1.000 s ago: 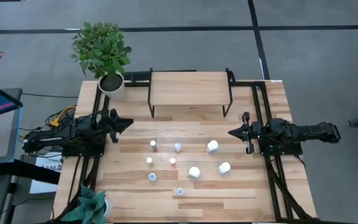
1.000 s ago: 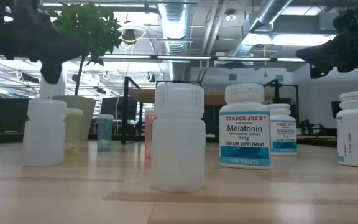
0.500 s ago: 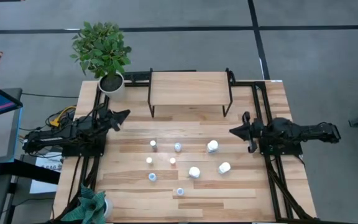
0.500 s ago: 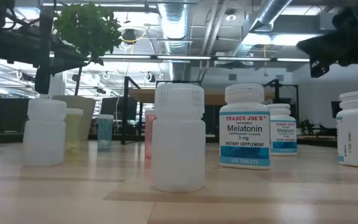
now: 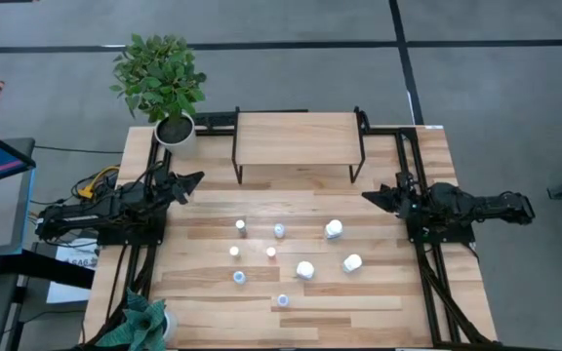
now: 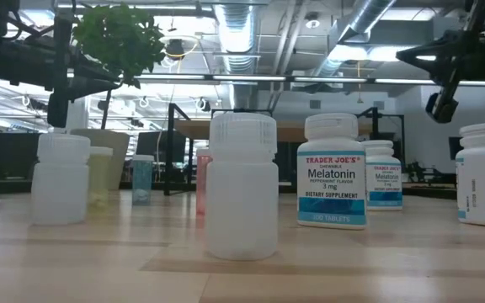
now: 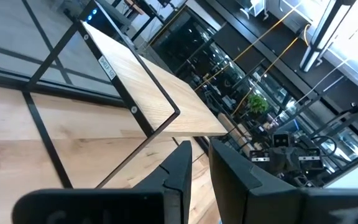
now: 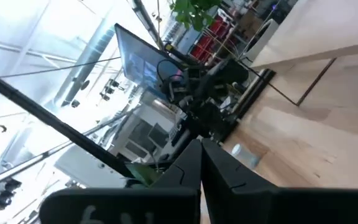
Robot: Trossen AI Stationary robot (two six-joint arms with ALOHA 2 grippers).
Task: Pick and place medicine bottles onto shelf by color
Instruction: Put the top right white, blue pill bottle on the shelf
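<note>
Wooden shelf (image 5: 299, 137) has nothing on it, bottles (image 5: 279, 231) wait below, right gripper closed, left gripper slightly open, both holding nothing.

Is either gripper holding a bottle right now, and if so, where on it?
No. The left gripper and right gripper hold nothing; the medicine bottles stand untouched on the table.

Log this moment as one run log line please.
stage: before first pick | left gripper: slightly open, raised, near shelf | right gripper: shut, raised | bottles: all on table | shelf: bare
</note>
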